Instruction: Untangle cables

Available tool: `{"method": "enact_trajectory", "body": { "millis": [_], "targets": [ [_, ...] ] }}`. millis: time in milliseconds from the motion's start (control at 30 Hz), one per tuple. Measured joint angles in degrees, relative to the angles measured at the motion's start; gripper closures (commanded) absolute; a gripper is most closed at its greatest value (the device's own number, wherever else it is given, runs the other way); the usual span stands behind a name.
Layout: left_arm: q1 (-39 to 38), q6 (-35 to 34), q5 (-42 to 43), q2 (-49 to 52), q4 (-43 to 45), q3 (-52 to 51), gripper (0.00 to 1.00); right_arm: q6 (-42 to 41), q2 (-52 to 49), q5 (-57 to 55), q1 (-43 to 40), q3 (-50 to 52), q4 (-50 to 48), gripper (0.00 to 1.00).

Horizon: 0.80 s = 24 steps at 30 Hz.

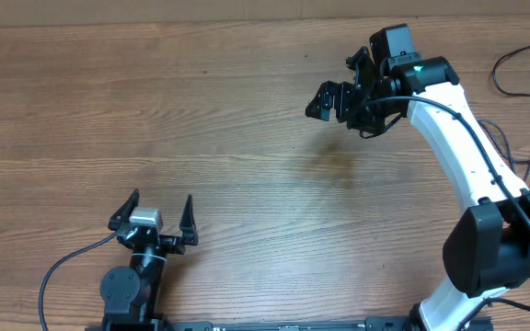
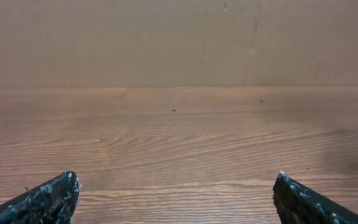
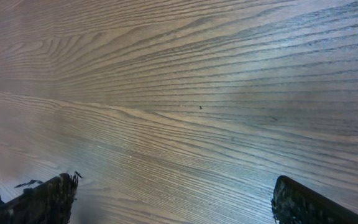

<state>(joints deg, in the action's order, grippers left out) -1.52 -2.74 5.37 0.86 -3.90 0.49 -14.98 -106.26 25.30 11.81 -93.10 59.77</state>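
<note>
Thin black cables [image 1: 512, 81] lie looped at the table's far right edge, partly cut off by the frame. Neither wrist view shows them. My right gripper [image 1: 336, 88] hovers over bare wood at the upper right, well left of the cables. It is open, and the right wrist view shows only wood grain between its spread fingers [image 3: 48, 199]. My left gripper [image 1: 162, 204] sits near the front edge at the lower left, far from the cables. It is open too, with nothing between its fingertips [image 2: 48, 199].
The wooden table [image 1: 201, 110] fills the view. The right arm's white links [image 1: 467, 156] and its thicker black cable run down the right side to its base [image 1: 495, 248]. A black cable [image 1: 63, 267] curls from the left arm's base.
</note>
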Motion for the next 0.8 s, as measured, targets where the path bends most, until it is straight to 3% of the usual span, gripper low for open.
{"method": "enact_trajectory", "body": {
  "millis": [800],
  "targets": [
    [0.13, -2.86, -3.56, 0.0, -0.42, 0.0, 0.0, 0.0, 0.0, -0.02, 0.0, 0.0, 0.04, 0.0]
  ]
}}
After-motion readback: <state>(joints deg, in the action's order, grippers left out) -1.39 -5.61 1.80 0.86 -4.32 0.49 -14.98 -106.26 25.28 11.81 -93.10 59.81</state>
